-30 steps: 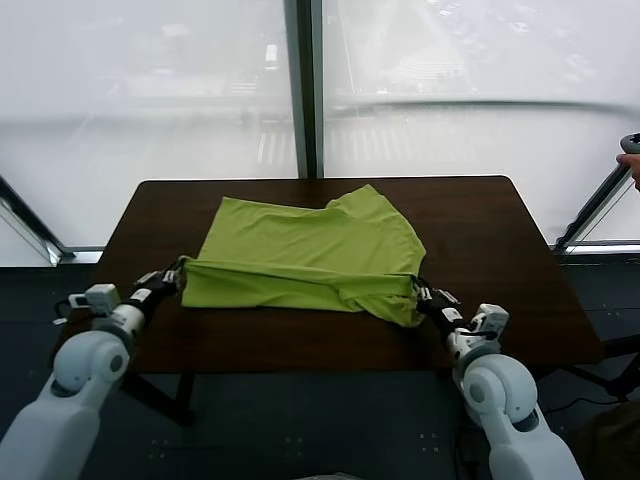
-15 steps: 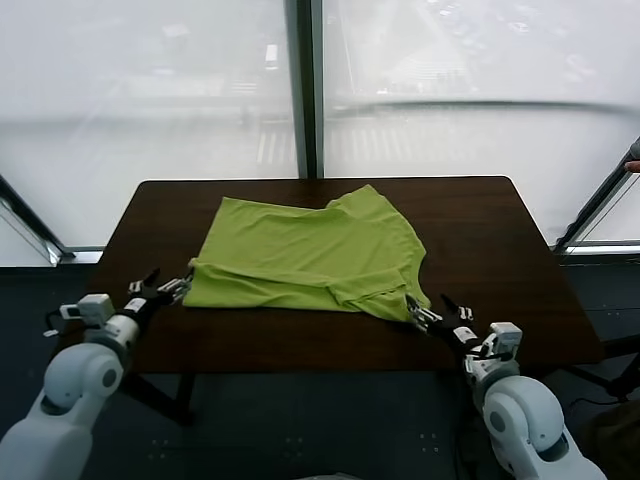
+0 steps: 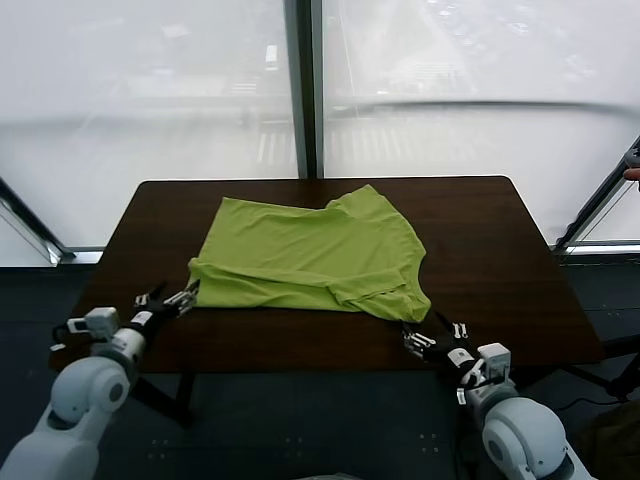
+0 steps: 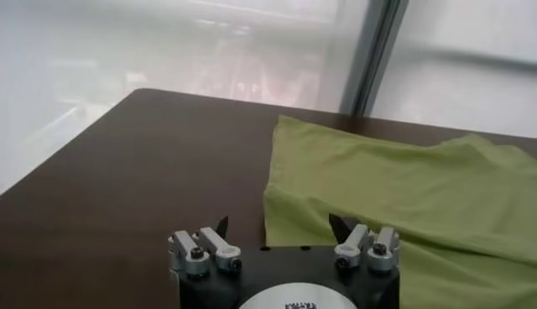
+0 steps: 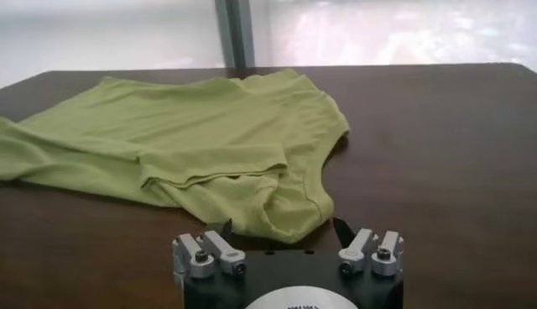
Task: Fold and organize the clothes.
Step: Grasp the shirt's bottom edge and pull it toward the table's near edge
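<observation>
— How do the grippers stand?
— The left gripper (image 3: pixel 172 299) is spread wide and empty, just off the near left corner of the lime-green thin-fabric T-shirt (image 3: pixel 310 254). The right gripper (image 3: pixel 428 340) is also parted and empty, just off its near right corner.
— And the shirt?
— Folded over, rumpled, lying mid-way on the dark brown wooden table (image 3: pixel 490 250); frosted windows (image 3: pixel 150 90) stand beyond it.

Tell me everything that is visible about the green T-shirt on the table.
The green T-shirt is plain lime green, of thin, soft-looking fabric. It lies partly folded and wrinkled on the dark brown table, its near edge doubled over in a loose fold, with a rounded edge at its near right corner. Only the table touches it; the left pincer and right pincer are open, just clear of it.
</observation>
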